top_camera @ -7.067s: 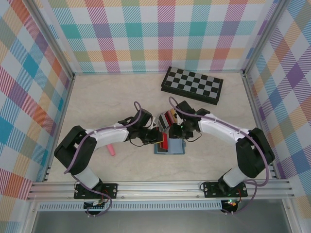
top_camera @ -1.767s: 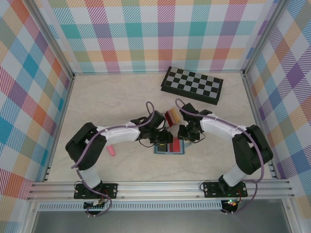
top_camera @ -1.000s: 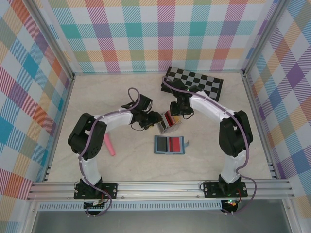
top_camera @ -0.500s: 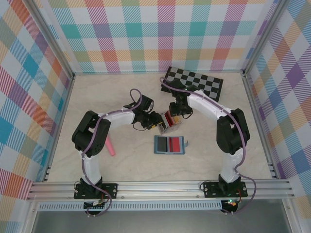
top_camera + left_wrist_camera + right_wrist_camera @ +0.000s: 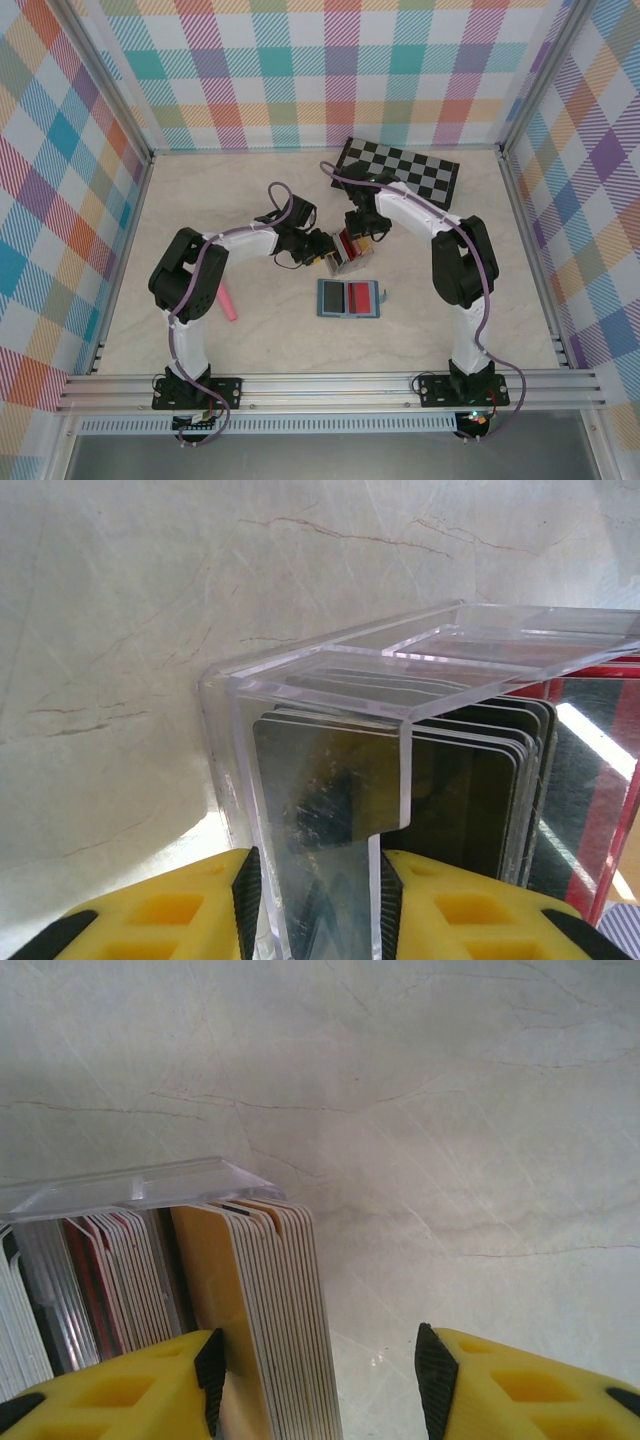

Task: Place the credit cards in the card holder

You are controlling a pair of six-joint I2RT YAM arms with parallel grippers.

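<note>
A: Plaid walls (image 5: pixel 300 70) on three sides, pale marbled table (image 5: pixel 200 210) between. Room to move?

B: Plenty across the left half, bare but for a pink stick (image 5: pixel 226 298) beside the left arm. Less at the back right: chessboard (image 5: pixel 396 175) lying close to the far wall. Near edge closed by a metal rail (image 5: pixel 330 385) carrying both arm bases.

A: And mid-table?

B: Crowded. Standing there, a clear rack (image 5: pixel 348 254) packed with upright cards (image 5: pixel 255 1300), tan outermost, red and dark further in. On its clear end wall, left gripper (image 5: pixel 315 880) clamped, yellow fingers (image 5: pixel 160 910) pressed to both faces. At the opposite end, right gripper (image 5: pixel 320 1360) spread apart, tan stack just inside one finger, bare table up to the other.

A: And the holder (image 5: pixel 347 312)?

B: Lying open and flat, nearer the arm bases than the rack, apart from it, all four edges free. In its right half, red card (image 5: pixel 361 296); in the left, dark rectangle (image 5: pixel 333 296), card or pocket hard to tell.
</note>
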